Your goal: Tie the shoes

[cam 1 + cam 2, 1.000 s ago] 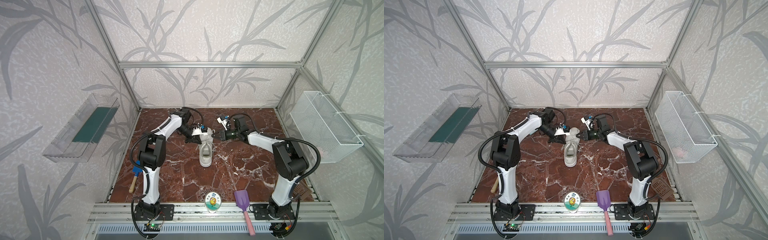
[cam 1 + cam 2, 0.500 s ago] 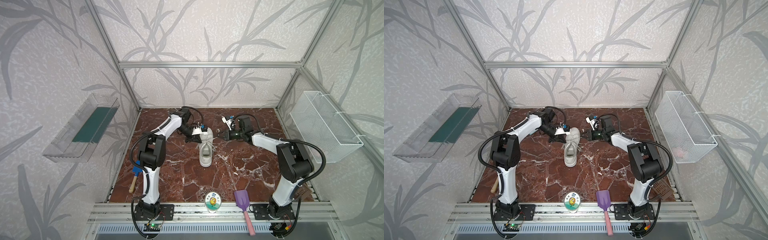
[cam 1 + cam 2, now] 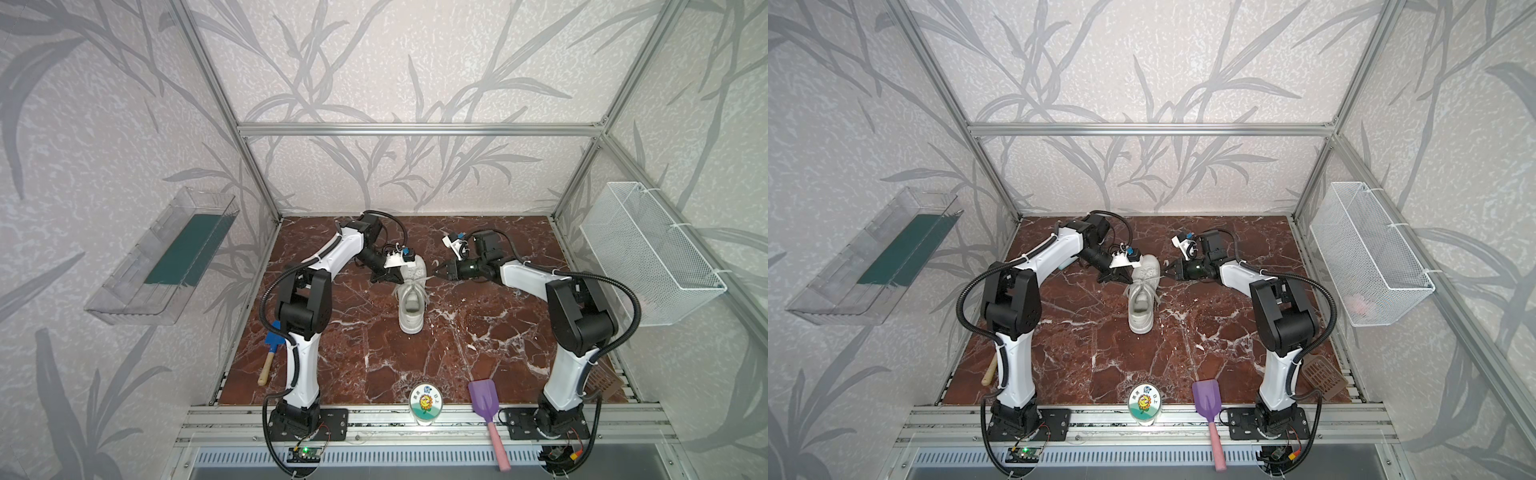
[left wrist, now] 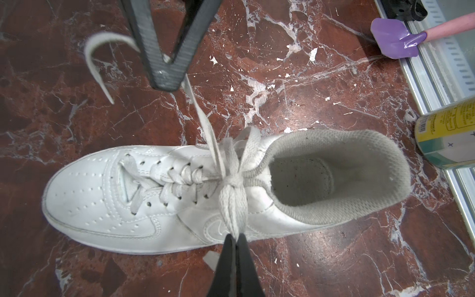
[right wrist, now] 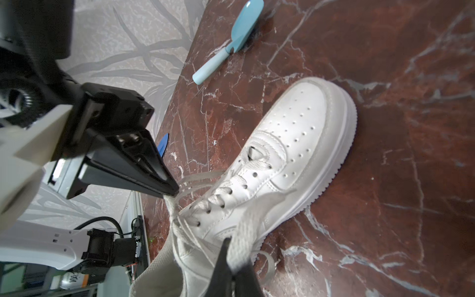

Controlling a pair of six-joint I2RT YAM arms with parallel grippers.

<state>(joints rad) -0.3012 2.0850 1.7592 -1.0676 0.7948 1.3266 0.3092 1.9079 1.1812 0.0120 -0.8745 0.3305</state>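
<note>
Centrally, in both top views, the white sneaker (image 3: 411,305) stands on the marbled surface (image 3: 457,365), toe toward the back wall, between the left end effector (image 3: 388,277) and the right end effector (image 3: 439,272). In the left wrist view, the left end effector (image 4: 234,237) is pressed together on a loop of the laces (image 4: 232,180). In the right wrist view, the right end effector (image 5: 235,254) pinches another lace band.

Top views look down from high front; both wrist views closely share the sneaker (image 4: 90,200).
</note>
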